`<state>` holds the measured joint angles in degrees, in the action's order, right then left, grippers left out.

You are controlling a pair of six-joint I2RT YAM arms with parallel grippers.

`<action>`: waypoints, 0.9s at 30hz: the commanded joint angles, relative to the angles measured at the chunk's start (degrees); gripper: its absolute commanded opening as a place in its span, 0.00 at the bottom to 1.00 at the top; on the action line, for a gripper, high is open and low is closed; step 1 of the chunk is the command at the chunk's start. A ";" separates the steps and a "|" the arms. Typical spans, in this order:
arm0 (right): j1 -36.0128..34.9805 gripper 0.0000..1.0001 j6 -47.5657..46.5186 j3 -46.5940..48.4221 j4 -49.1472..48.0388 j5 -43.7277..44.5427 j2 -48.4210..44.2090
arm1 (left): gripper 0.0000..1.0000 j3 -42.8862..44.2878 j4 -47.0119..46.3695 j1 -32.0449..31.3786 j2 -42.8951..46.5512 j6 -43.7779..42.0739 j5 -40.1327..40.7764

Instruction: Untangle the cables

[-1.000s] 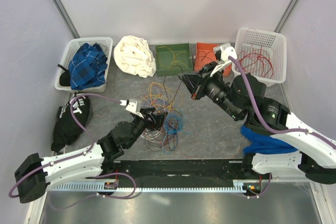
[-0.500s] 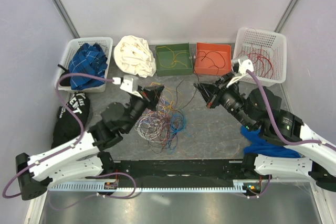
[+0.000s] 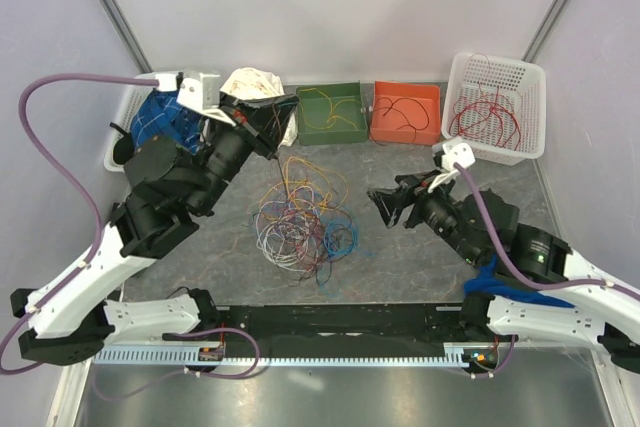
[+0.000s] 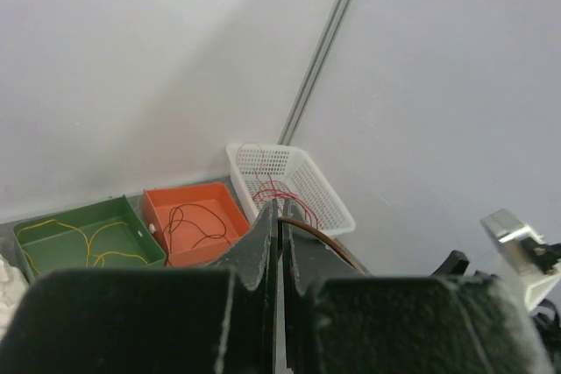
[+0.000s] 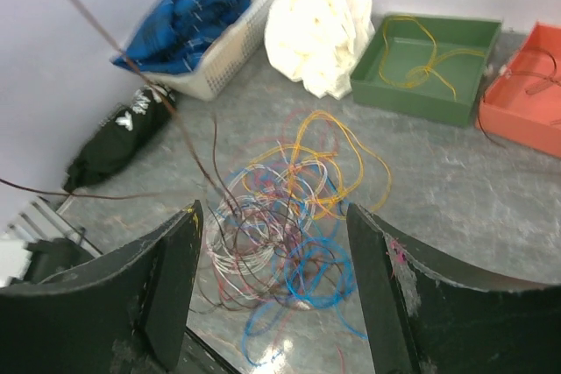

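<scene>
Over the grey table (image 3: 400, 267), left fingers (image 4: 261, 247) clamp a brown cable (image 4: 311, 232) while right fingers (image 5: 175, 278) stand wide apart.

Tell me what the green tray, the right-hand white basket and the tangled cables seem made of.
Green tray: likely matte plastic or painted sheet; flat, dull walls.
White basket: moulded plastic, its mesh of regular holes.
Cables: thin wire in coloured insulation, probably; they hold springy loops.
</scene>
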<state>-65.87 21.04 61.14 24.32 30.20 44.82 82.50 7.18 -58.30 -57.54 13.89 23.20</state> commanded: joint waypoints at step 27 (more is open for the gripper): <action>-0.23 0.83 -2.66 -2.53 -28.54 -17.11 10.80 | 0.02 9.17 4.16 -0.06 -10.93 -4.66 -4.74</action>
<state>-65.89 19.70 56.77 -2.55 11.31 52.66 90.85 12.36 -58.33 -68.53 10.85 19.31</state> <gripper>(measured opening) 0.827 0.033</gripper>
